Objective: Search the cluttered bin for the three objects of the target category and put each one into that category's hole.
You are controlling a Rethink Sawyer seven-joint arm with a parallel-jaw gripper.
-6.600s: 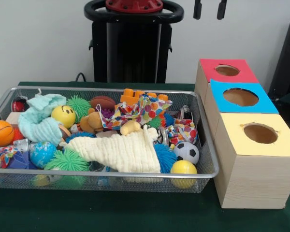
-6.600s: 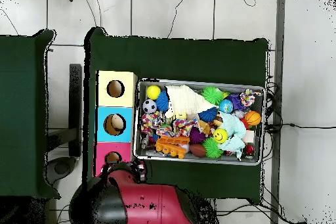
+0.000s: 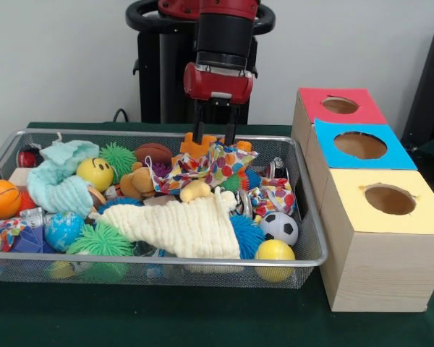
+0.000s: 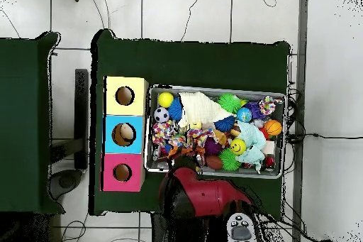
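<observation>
At the near right of the dark green table (image 3: 202, 325) stands the light wooden box with the yellow top (image 3: 390, 238), its round hole (image 3: 389, 199) uncovered and empty as far as can be seen. To its left lies the wide, shallow silver wire-mesh bin (image 3: 166, 271), crowded with balls, spiky rubber toys and a plain cream muslin cloth (image 3: 181, 228) spread across its near middle. Three white cloth pieces with bright multicoloured polka dots show in it: one at the near left corner (image 3: 1, 233), a small bunched one (image 3: 273, 195) right of centre, and the largest polka-dot cloth (image 3: 210, 165) stretched along the far side, its long axis running roughly left to right. Farthest back, the red and black arm comes down over the far rim, and its gripper (image 3: 215, 137) hangs with its two dark fingers (image 3: 198, 134) parted, nothing between them, right above the far edge of that large cloth. So the cloth lies directly beneath and slightly nearward of the fingers; a short straight descent should likely straddle its narrow width, though the orange plastic toy (image 3: 195, 144) just beside the fingers could catch.
</observation>
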